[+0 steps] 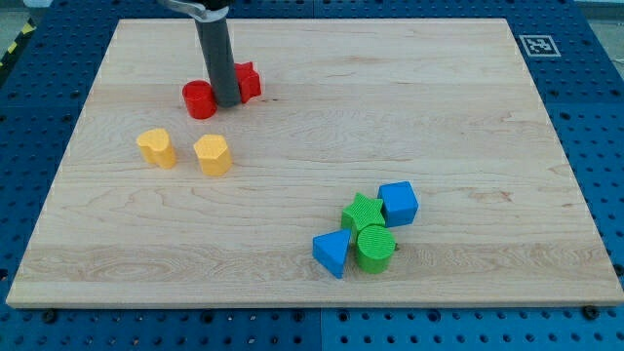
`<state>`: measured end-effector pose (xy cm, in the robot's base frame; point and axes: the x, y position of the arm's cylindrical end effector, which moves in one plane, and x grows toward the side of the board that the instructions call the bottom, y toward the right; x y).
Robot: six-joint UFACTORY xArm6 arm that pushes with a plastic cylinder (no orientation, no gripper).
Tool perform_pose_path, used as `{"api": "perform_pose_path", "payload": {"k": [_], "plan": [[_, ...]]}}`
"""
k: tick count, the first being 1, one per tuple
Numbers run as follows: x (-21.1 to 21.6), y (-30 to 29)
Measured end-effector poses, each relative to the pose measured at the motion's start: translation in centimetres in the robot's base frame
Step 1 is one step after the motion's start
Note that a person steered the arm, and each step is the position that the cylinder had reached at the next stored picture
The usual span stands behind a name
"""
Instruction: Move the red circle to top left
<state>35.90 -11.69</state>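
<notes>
My tip between red circle and red star, touching both, no hand fitted

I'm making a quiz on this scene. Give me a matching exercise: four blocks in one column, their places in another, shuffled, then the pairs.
Blocks:
1. red circle
2. red star
3. blue cube
4. blue triangle

Places:
A. on the view's right of my tip
B. lowest of the group at the view's lower right
C. touching my tip on its left in the view
D. just right of the green star in the view

Pairs: 1-C, 2-A, 3-D, 4-B
</notes>
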Motion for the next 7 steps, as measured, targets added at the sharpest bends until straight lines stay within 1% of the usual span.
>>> {"api": "perform_pose_path", "payload": {"k": [2, 3, 4, 5, 6, 7], "plan": [[3.5, 2.6], [3.7, 0.3], [2.4, -3.3], [-2.0, -4.2], [-4.9, -4.2], [-1.6, -4.2]]}}
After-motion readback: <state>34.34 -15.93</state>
